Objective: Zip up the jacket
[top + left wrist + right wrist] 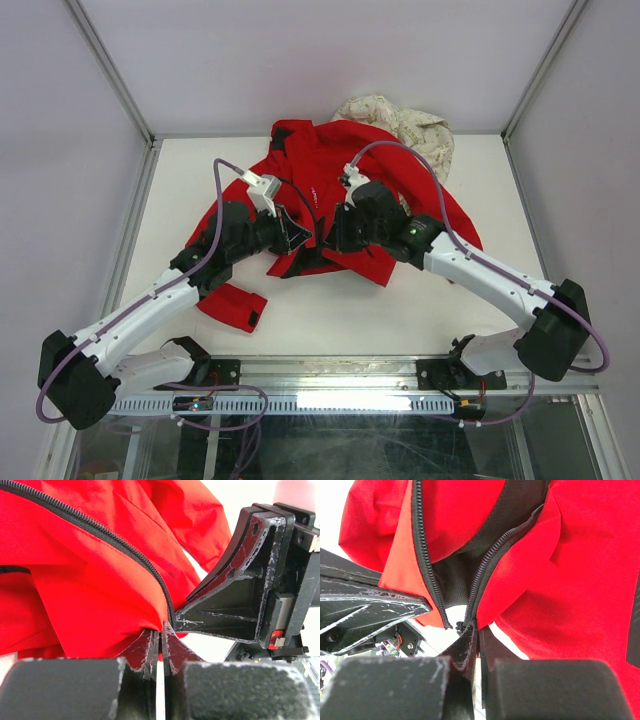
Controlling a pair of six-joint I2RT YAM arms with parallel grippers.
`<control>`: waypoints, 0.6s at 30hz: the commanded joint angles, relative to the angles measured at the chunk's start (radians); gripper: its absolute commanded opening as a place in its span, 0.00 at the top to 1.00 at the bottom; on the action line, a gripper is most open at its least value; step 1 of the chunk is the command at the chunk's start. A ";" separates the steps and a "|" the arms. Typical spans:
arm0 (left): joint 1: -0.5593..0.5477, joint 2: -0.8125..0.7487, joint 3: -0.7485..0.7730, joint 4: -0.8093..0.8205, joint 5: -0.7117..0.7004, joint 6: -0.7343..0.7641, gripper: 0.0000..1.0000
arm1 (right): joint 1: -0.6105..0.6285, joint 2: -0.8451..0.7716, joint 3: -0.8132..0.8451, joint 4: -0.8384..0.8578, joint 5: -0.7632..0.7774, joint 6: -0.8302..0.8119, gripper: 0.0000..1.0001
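While the jacket (335, 165) lies crumpled mid-table (400, 310), a cream garment (415, 125) at its 1 o'clock, both arms meet at its 6 o'clock hem.

Left gripper (161, 642): pressed together, pinching the foot of one zipper track (120, 545).

Right gripper (474, 637): likewise pinching the other track (481, 575) at its foot.

Tracks diverge toward 12 o'clock, dark lining between them.

Judgement: ends gathered, not yet mated. Slider not visible. Whole zip run left to do.

The jacket (330, 165) lies mid-worktop (330, 320), one sleeve (235, 305) reaching toward the near left corner. Another garment (412, 125) lies behind it by the far edge, right of centre. Left pincer (306, 236) and right pincer (327, 232) meet at its near hem, left beside right.
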 commanded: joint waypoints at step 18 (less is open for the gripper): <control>-0.008 0.011 0.003 0.054 -0.038 0.061 1.00 | 0.005 -0.011 0.064 0.062 0.009 0.028 1.00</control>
